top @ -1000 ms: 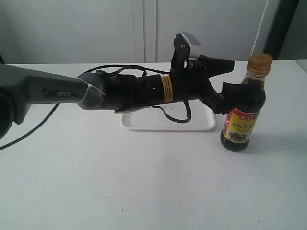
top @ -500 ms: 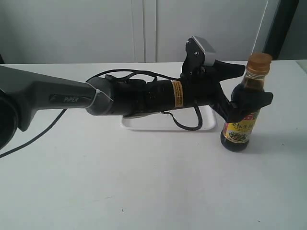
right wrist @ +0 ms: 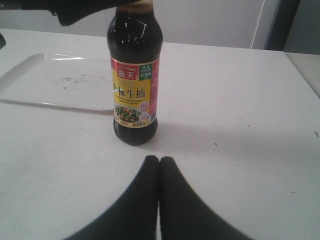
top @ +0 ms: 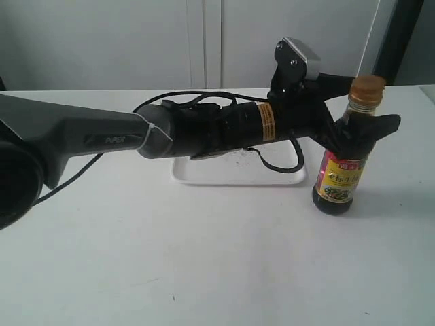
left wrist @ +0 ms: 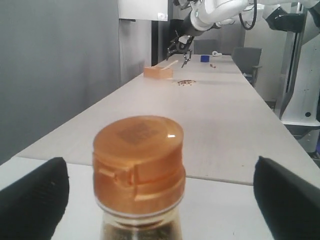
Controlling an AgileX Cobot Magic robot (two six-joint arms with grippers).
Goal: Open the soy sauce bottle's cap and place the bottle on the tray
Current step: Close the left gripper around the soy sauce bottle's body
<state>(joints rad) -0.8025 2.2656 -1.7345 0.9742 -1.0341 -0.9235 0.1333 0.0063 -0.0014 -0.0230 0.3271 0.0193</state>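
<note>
The soy sauce bottle [top: 342, 170] is standing upright on the white tabletop [top: 204, 258], just beside the right end of the tray [top: 234, 171] and not on it. The cap [top: 368, 87] is sitting closed on top of the neck.

The left arm is reaching across the tabletop from the left side, passing over the tray. Its left claw [top: 353, 119] is spread wide at the bottle's shoulder and neck. One finger is lying behind the neck and the other finger [top: 376, 126] is showing in front of the dark glass. In the left wrist view the two black fingertips [left wrist: 32, 200] are standing far apart on both sides of the cap, with clear space between each of them and the bottle, so this claw is grasping nothing.

In the right wrist view the right claw [right wrist: 159, 161] is clenched, its two fingers pressing together with nothing between them. It is pointing at the bottle's label and staying well back from the bottle without touching it.
</note>
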